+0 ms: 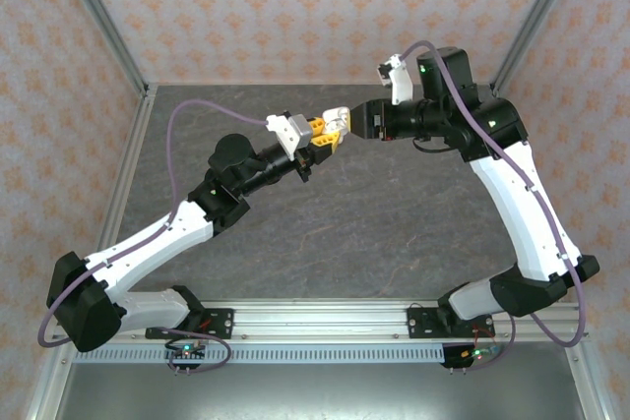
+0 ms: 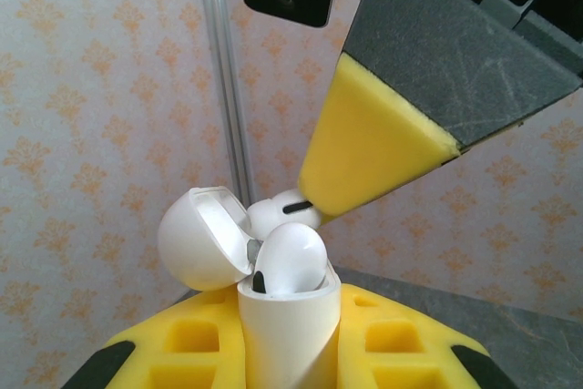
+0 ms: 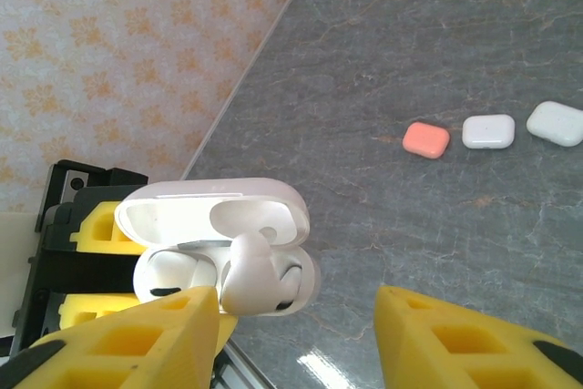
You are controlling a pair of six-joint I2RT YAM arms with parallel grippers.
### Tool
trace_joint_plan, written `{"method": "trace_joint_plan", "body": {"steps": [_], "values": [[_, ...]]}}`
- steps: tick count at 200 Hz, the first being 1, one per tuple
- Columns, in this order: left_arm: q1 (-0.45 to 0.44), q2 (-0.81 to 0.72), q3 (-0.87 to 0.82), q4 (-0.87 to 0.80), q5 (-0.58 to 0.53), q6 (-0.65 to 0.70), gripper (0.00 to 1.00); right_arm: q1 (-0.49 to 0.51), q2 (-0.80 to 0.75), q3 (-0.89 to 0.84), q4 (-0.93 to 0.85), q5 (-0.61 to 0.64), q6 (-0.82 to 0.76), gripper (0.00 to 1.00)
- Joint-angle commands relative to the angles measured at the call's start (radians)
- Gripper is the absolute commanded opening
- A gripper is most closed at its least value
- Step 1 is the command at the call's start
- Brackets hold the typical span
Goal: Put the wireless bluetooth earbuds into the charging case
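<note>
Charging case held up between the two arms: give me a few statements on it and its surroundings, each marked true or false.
1. The left pincer grips the white rounded plastic charging case, whose lid is open. True.
2. Both sockets of the case are empty. False: a white plastic earbud sits in it.
3. A salmon closed case, a squarish white closed case and a longer white closed case lie on the grey stone-patterned table. True.
4. The right pincer is clamped shut. False: its yellow fingers stand apart.
</note>
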Motion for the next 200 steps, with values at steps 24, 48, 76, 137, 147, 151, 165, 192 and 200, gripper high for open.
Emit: {"method": "trace_joint_plan", "body": {"steps": [24,48,76,137,147,151,165,192,200], "values": [[-0.009,0.001,0.038,0.028,-0.022,0.008,0.0,0.002,-0.014,0.027,0.044,-0.005,0.01,0.53],[-0.009,0.001,0.04,0.025,-0.022,0.007,0.0,0.004,-0.003,0.014,0.07,-0.025,0.025,0.55],[-0.009,0.0,0.041,0.02,-0.021,0.007,0.0,0.006,0.017,0.01,0.059,-0.029,0.024,0.55],[-0.009,0.001,0.044,0.02,-0.03,0.001,0.0,0.011,0.02,-0.003,0.021,-0.014,0.003,0.55],[-0.008,0.0,0.044,0.018,-0.03,0.0,0.0,0.011,0.018,-0.005,0.015,-0.008,-0.001,0.55],[-0.009,0.001,0.044,0.018,-0.031,-0.001,0.0,0.012,0.017,-0.005,0.013,-0.006,-0.002,0.55],[-0.009,0.002,0.043,0.02,-0.033,-0.002,0.0,0.011,0.012,-0.007,0.007,0.0,-0.008,0.55],[-0.008,0.003,0.044,0.022,-0.035,-0.005,0.0,0.012,0.008,-0.005,-0.007,0.017,-0.019,0.55],[-0.009,0.004,0.044,0.022,-0.036,-0.006,0.0,0.011,0.006,-0.005,-0.009,0.024,-0.02,0.55]]}}
